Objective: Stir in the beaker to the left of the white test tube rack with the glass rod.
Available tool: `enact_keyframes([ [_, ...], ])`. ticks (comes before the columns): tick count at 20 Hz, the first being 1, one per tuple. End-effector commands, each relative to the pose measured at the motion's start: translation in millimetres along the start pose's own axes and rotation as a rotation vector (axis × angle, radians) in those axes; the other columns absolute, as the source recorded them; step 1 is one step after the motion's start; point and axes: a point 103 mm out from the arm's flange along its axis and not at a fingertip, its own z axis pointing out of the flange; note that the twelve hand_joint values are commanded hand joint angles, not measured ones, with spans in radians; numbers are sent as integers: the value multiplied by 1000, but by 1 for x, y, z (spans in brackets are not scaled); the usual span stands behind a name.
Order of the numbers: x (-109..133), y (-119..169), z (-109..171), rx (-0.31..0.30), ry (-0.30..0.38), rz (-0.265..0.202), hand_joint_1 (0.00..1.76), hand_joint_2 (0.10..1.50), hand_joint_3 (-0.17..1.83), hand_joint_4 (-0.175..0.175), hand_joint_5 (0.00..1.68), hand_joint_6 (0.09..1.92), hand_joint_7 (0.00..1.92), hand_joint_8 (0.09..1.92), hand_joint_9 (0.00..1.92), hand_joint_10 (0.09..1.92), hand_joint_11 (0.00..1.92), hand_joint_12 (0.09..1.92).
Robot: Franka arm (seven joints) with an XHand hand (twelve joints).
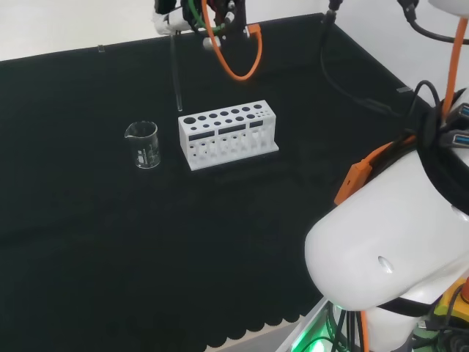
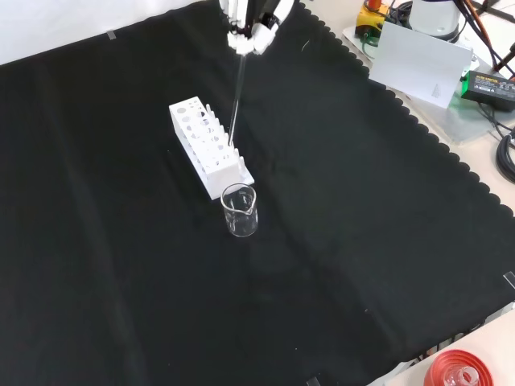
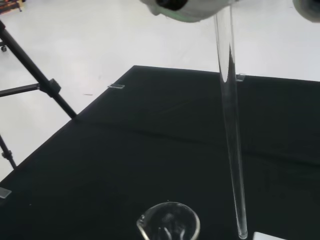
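Observation:
A small clear beaker (image 1: 143,144) stands on the black cloth just left of the white test tube rack (image 1: 228,135) in the head view. In the front view the beaker (image 2: 240,210) is nearer than the rack (image 2: 207,147). The hand (image 1: 178,17) is high at the top of the head view, shut on the upper end of the glass rod (image 1: 176,70), which hangs nearly straight down. The rod's lower tip is in the air above the rack's beaker-side end. In the wrist view the rod (image 3: 231,125) ends beside the beaker's rim (image 3: 169,222), outside it.
Orange and black cables (image 1: 242,51) hang by the hand. The arm's white links (image 1: 388,242) stand at the right of the head view. A grey box (image 2: 420,63) and a black device (image 2: 489,84) lie off the cloth's scalloped edge in the front view.

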Motion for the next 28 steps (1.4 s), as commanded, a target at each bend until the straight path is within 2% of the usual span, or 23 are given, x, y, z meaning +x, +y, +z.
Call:
enact_keyframes([
  [1, 23, 14, 11, 17, 6, -48, 1334, 1020, -175, -175, 1450, 87, 1554, 224, 1877, 193, 1745, 382],
  [17, 49, 47, 29, 36, 13, -117, 1334, 1020, -175, -175, 1452, 87, 1557, 216, 1879, 186, 1744, 388],
  [28, 43, 52, 48, 62, 30, -131, 1334, 1019, -175, -175, 1452, 87, 1564, 198, 1884, 176, 1740, 396],
])
